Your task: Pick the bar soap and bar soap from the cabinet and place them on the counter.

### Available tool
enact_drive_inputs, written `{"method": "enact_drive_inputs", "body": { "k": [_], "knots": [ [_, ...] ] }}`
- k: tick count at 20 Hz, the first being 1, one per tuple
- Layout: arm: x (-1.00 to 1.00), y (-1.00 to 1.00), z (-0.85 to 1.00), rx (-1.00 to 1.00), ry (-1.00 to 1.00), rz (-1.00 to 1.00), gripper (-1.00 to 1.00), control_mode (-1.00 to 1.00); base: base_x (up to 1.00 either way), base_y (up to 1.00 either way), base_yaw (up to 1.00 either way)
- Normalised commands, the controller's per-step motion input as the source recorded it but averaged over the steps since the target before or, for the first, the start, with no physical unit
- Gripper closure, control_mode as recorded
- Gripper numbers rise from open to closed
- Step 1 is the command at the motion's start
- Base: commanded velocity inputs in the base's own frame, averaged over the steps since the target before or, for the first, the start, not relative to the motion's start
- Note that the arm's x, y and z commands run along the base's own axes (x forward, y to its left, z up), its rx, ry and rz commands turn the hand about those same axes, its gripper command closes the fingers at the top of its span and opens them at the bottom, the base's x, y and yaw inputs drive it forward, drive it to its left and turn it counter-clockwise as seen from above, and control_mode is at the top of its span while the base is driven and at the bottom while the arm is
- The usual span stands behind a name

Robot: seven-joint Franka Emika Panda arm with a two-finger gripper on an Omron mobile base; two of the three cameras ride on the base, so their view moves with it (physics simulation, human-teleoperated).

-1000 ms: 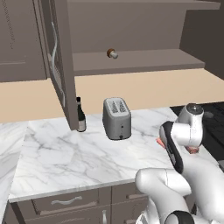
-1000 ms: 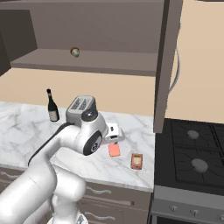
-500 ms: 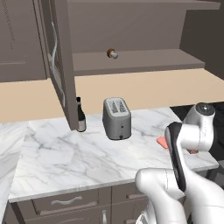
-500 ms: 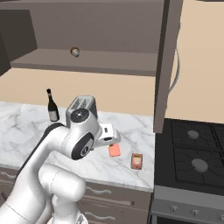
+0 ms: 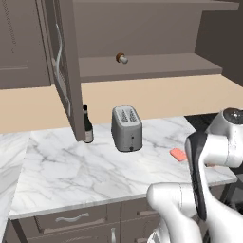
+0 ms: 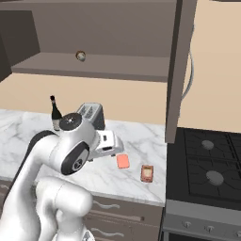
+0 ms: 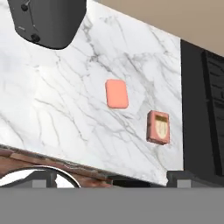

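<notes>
A: Where are the soaps rn?

B: Both lie on the counter [image 5: 71,175], near its front edge and toward the stove-side end. The plain bar soap [image 7: 117,93] is flat on the marble. The second bar [image 7: 158,127], which has a printed face, is just beside it and closer to the stove [image 6: 207,164]. They're apart, not touching. On the cabinet [image 5: 152,66] shelf I see just a small round knob thing [image 5: 121,58], no soap.

A: And your hand?

B: My gripper [image 6: 117,147] is spread wide w/ nothing between the jaws. It hangs high over the counter, toward the front edge, short of the toaster [image 5: 126,128] and the plain bar.

A: So what can go wrong?

B: Mostly me bumping stuff. Once I'm low and close to the plain bar, a sideways sweep could shove it into the second one. That one's near the front edge and the stove-side end, so imo it could slide off or end up on the burners.

A: Anything else?

B: The toaster's ahead of my hand and to the left, so a careless reach forward could clip it. If I go straight up, the open cabinet door [image 6: 181,70] hangs over that end of the counter, and my forearm could catch it. The bottle [image 5: 87,126] by the back edge is well clear, no worry there.
</notes>
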Motion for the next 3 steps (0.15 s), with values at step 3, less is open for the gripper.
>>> {"method": "enact_drive_inputs", "body": {
  "k": [3],
  "knots": [
    [-0.38, 0.15, 0.45, -0.02, 0.00, 0.01, -1.00, -1.00, 0.00, 0.00, 0.00]
  ]
}}
